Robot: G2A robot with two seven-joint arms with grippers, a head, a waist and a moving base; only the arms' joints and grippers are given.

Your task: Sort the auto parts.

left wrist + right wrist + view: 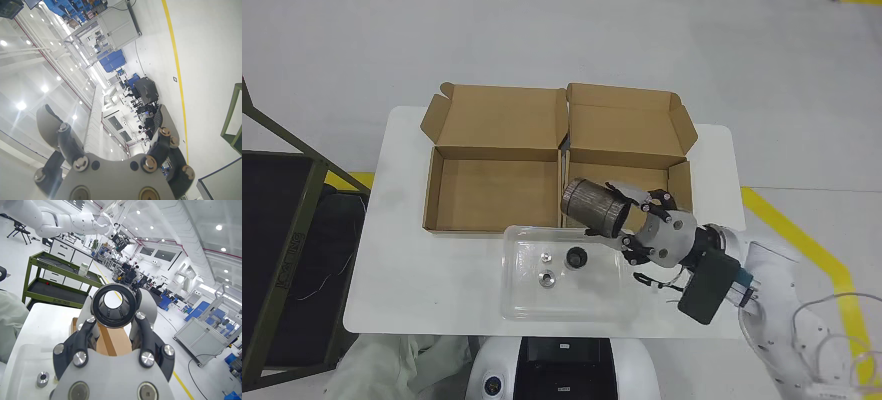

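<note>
Right gripper clamped on a dark metal cylinder, held high above the near wall of the right cardboard box.

We see the cylinder lying level, its long axis running from the gripper out toward the left cardboard box. It is a hollow sleeve, dull grey-brown outside, and its black-rimmed open bore faces the wrist. Below and nearer to us sits the clear tray. The left gripper has its fingers apart, holding nothing.
</note>
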